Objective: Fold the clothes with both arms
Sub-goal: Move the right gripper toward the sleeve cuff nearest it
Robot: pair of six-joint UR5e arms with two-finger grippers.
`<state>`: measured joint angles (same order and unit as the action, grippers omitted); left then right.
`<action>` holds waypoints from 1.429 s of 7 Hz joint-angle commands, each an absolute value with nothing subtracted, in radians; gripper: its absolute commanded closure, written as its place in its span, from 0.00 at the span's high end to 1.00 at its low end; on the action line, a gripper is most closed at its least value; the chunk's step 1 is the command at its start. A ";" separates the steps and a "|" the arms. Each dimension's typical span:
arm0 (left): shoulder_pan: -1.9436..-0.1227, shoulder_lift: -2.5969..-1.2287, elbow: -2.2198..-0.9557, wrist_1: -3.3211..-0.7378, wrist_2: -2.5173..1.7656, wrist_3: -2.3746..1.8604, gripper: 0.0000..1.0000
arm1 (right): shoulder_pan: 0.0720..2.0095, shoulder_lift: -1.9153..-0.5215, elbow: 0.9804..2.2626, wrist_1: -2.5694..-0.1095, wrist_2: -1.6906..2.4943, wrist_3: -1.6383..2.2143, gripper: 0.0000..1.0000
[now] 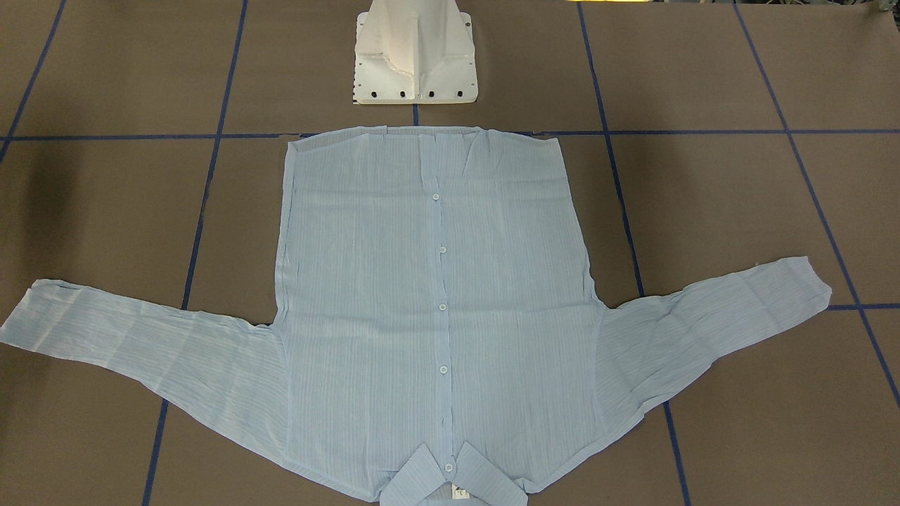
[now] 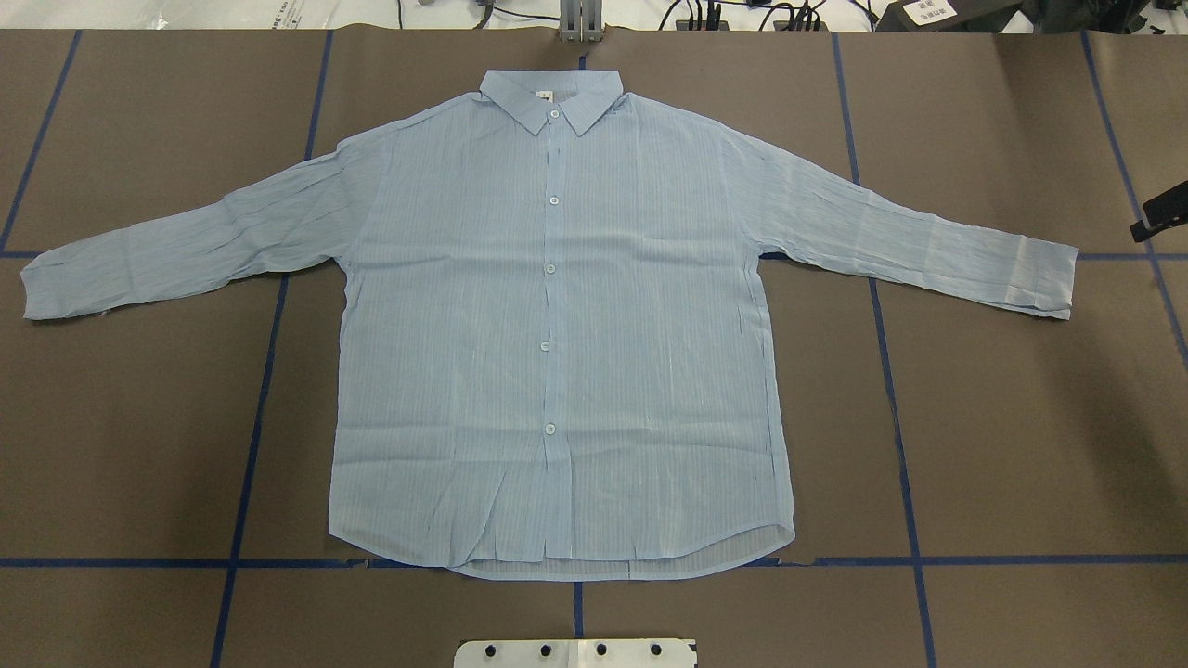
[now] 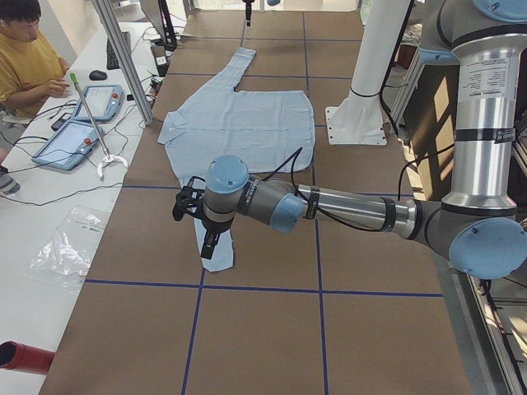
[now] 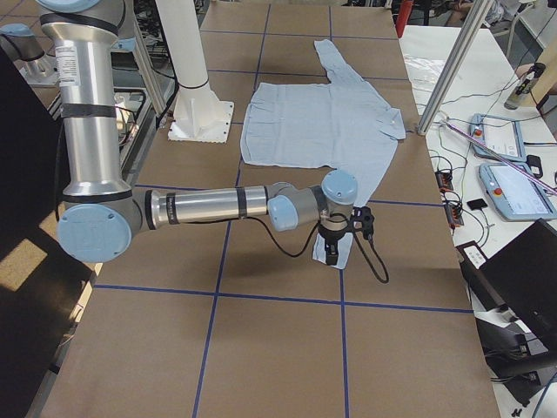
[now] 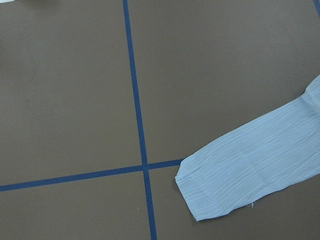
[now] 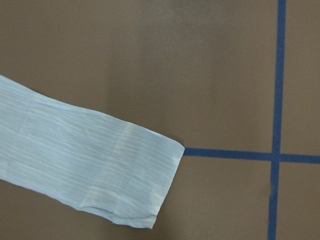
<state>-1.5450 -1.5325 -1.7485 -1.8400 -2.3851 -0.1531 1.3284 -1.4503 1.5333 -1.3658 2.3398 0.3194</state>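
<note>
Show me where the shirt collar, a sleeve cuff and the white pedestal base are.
shirt collar (image 2: 516, 100): overhead view, on the flap at the view's left.
sleeve cuff (image 5: 212, 190): left wrist view, on the cuff's middle.
white pedestal base (image 1: 420, 56): front-facing view, on its centre ridge.

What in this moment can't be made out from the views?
- State of the left gripper: shows only in exterior left, small; jaws unreadable.
- State of the right gripper: only in exterior right, small; same.
- Wrist views: no fingers in frame.
- The shirt: collar cut by the front-facing view's bottom edge.
</note>
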 commanded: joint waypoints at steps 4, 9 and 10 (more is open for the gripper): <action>-1.542 -1.545 -1.736 -1.855 -2.439 -0.262 0.99 | 1.229 -1.347 1.246 -1.152 2.292 0.319 0.98; -1.540 -1.545 -1.746 -1.867 -2.439 -0.308 0.99 | 1.204 -1.296 1.152 -1.146 2.292 0.319 0.89; -1.540 -1.545 -1.747 -1.867 -2.441 -0.307 0.99 | 1.200 -1.286 1.147 -1.146 2.289 0.318 0.88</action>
<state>-1.5401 -1.5453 -1.7448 -1.8666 -2.4391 -0.3087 1.2048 -1.2969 1.1575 -1.1462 2.2909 0.3182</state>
